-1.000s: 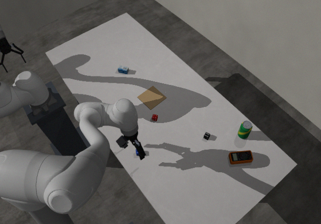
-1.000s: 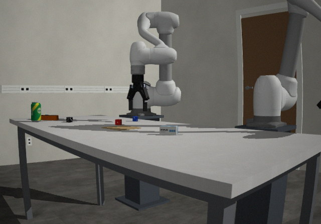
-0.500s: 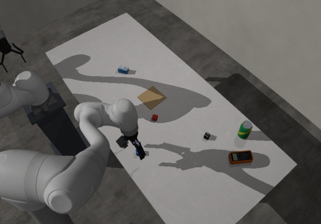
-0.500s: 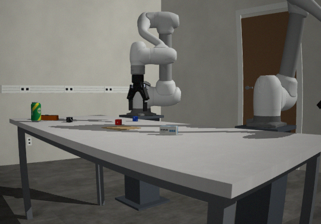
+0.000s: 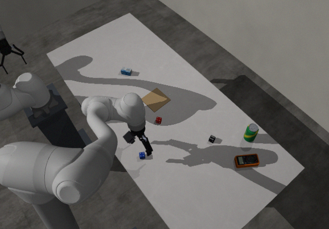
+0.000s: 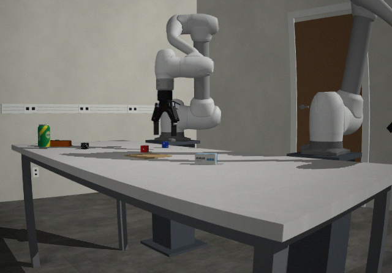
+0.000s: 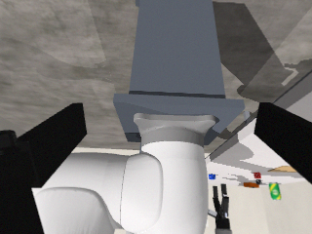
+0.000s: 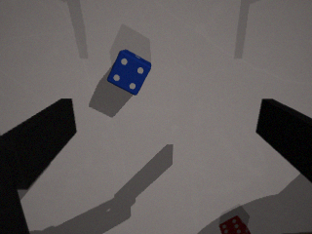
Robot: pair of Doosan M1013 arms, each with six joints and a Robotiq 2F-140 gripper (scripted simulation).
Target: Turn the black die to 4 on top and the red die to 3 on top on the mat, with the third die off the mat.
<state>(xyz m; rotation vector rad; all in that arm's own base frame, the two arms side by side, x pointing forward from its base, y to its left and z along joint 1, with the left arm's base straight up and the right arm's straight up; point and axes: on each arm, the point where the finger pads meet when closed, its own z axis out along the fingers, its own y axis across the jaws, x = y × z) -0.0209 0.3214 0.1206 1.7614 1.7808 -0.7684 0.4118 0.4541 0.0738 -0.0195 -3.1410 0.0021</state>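
The black die (image 5: 212,138) (image 6: 84,145) lies off the mat, towards the can; its top looks like 6. The red die (image 5: 158,120) (image 6: 144,148) (image 8: 235,226) lies just off the tan mat (image 5: 155,106) (image 6: 147,155); it shows several pips, and its top number is unclear. The blue die (image 5: 142,155) (image 6: 165,144) (image 8: 129,72) lies off the mat near the table edge, 4 on top. My right gripper (image 6: 165,134) (image 8: 167,115) is open and empty, above the table near the blue die. My left gripper (image 5: 16,68) (image 7: 170,118) is open and empty, off the table.
A green can (image 5: 250,132) (image 6: 43,135) stands beyond the black die, with an orange multimeter (image 5: 247,160) (image 6: 61,142) beside it. A small blue and white box (image 5: 126,71) (image 6: 206,158) stands on the mat's other side. The right arm reaches over the table edge.
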